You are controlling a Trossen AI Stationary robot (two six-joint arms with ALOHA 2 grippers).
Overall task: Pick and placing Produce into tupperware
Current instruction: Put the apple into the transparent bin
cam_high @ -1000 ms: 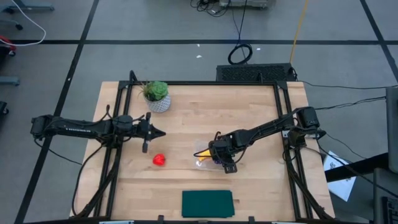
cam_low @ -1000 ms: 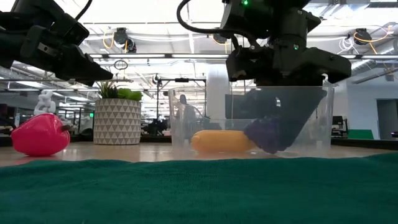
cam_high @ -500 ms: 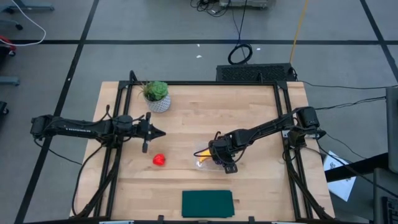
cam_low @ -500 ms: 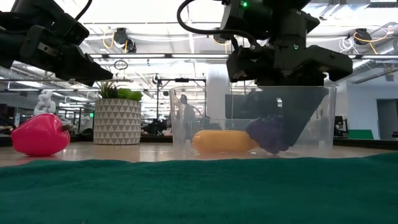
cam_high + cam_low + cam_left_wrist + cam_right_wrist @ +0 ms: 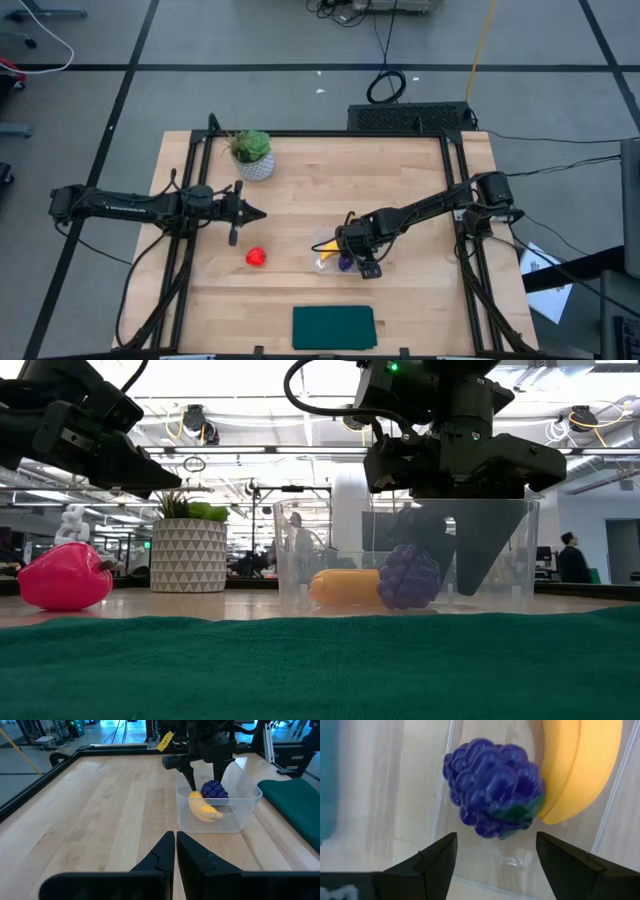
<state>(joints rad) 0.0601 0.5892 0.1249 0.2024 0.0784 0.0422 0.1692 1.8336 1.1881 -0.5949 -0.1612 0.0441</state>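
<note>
While the purple grape bunch point(image 5: 407, 577) lies on the floor of the clear tupperware point(image 5: 530, 560), touching the yellow banana point(image 5: 345, 587) on its left, the right claw point(image 5: 495, 857) is down inside the tupperware just to the right of the grapes with its fingers point(image 5: 437, 855) spread and nothing between them; the grapes sit free beside the fingers. In the high view the right arm reaches from the desk's right edge leftward and toward the near side, its wrist bent down over the container point(image 5: 335, 255). The red round fruit point(image 5: 256, 256) rests on the wooden desk point(image 5: 300, 190) to the left of the tupperware, well apart from it. The left claw point(image 5: 175, 851) is clenched on nothing and hovers above the desk's left part, its arm stretched in from the left edge, with the fruit near it on the near side.
</note>
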